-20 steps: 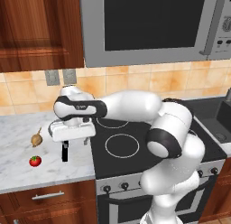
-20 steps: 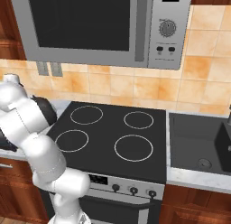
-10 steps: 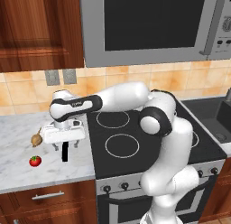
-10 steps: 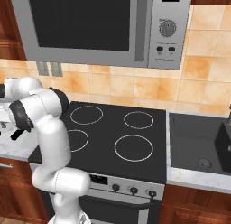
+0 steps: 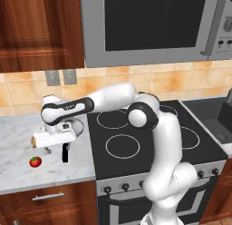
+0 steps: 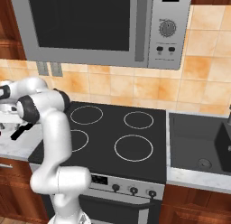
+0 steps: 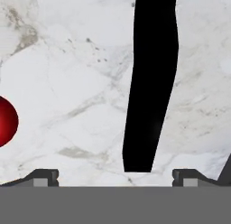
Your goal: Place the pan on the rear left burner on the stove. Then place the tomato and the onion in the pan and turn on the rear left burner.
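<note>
1. Your claw [image 7: 115,177] hangs over the marble table [image 5: 18,129], left of the stove [image 5: 149,142], with its fingers spread wide and nothing between them.
2. Look at the hand view: the black handle [image 7: 151,83] of the pan runs straight up the middle, lying between your two fingertips [image 7: 43,177] but touching neither.
3. In the left base view that handle [image 5: 65,152] pokes out toward the near edge, below the hand; the pan's bowl [image 5: 78,128] peeks out just to the right, mostly hidden by the wrist.
4. The tomato [image 5: 35,161] sits on the table just left of the handle, apart from it; the hand view catches it [image 7: 6,121] at the left edge.
5. A tan bit, likely the onion [image 5: 33,140], shows beside the hand's left end.
6. The rear left burner [image 5: 113,120] is bare.
</note>
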You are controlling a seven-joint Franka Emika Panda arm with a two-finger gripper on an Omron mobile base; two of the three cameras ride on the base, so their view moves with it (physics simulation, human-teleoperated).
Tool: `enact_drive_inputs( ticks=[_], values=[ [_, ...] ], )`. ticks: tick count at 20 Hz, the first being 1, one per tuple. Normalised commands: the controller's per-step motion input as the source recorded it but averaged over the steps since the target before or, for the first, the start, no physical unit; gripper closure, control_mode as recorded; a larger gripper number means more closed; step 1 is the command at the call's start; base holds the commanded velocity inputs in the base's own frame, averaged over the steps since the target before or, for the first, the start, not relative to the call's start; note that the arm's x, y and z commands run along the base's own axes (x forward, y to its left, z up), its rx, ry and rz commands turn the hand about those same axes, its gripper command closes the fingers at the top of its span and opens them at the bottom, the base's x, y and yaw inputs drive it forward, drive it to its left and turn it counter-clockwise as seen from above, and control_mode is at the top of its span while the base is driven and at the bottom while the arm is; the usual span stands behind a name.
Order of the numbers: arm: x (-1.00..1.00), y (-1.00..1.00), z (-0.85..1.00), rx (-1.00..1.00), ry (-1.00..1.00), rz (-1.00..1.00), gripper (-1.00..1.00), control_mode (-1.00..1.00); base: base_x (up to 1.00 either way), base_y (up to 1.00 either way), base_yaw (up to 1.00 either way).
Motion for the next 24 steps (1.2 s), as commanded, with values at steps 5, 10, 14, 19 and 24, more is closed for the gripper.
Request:
enact_drive_inputs(
  ticks=[5, 10, 14, 19, 24],
  values=[
    [0.18, 0.13, -0.10, -0.10, 0.00, -0.04, -1.00, -1.00, 0.00, 0.00, 0.00],
    [0.00, -0.01, -0.05, -0.06, 0.00, -0.11, -1.00, -1.00, 0.00, 0.00, 0.00],
    [0.00, -0.21, -0.20, 0.00, 0.00, -0.15, -1.00, -1.00, 0.00, 0.00, 0.00],
    [0.00, -0.37, -0.35, 0.00, -0.05, -0.06, -1.00, -1.00, 0.00, 0.00, 0.00],
    [0.01, -0.27, -0.21, 0.00, -0.08, -0.01, -1.00, -1.00, 0.00, 0.00, 0.00]
  ],
)
